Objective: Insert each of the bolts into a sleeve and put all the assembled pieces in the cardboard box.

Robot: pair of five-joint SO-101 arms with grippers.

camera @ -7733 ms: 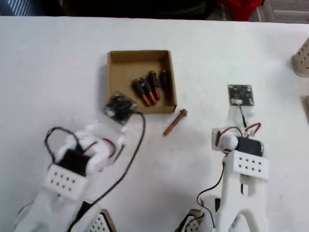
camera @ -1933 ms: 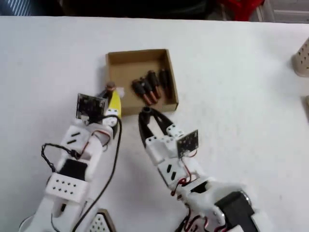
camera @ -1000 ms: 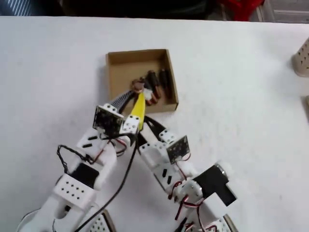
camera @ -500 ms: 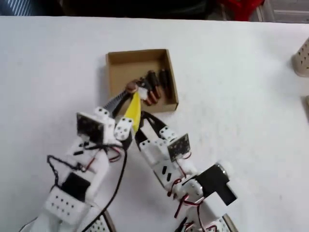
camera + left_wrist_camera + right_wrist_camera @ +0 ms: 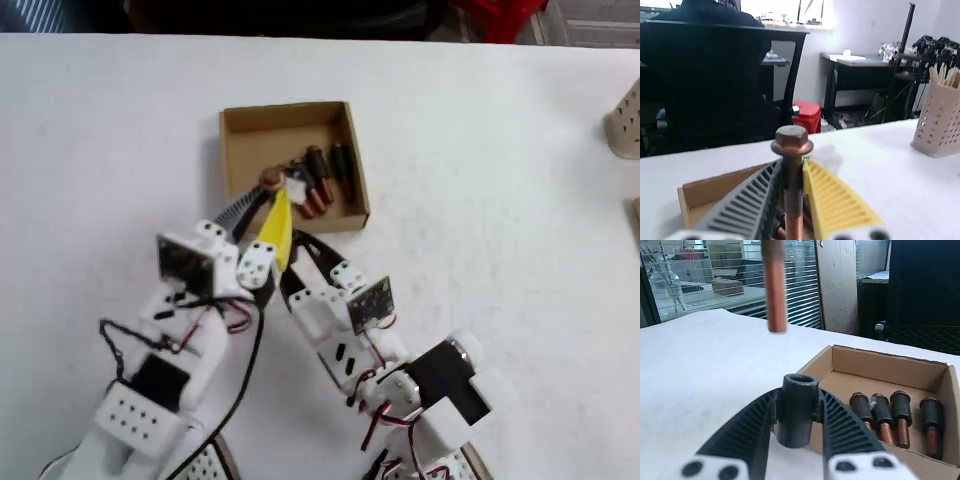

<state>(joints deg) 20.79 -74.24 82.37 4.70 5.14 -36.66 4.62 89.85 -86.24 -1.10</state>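
L gripper (image 5: 790, 172): jaws clamped on the bolt (image 5: 791, 150). The shank is pinched betw. the grey and yellow fingers, hex head up, approx. upright. In the high view it sits over the near-left part of the cardboard box (image 5: 285, 108).

R gripper (image 5: 797, 407): closed round a black sleeve (image 5: 796, 415), bore facing up, held just near of the box's near wall. Seen from the R wrist, the bolt's lower tip hangs above the sleeve w/ a clear gap and looks a bit off the bore's line, so it's not inserted yet.

Box: four assembled pcs (image 5: 901, 412) lie side by side in its right half, black sleeve ends far, copper shanks near.

Progress, as I judge it: 4 pcs done and boxed, and pair no. 5 is gripped and nearly lined up. Left to do: centre the tip over the bore, push the bolt in, then drop the pc in the box w/ the others. Can't tell if any more parts are waiting.

A perforated holder (image 5: 625, 120) stands far right, well apart.
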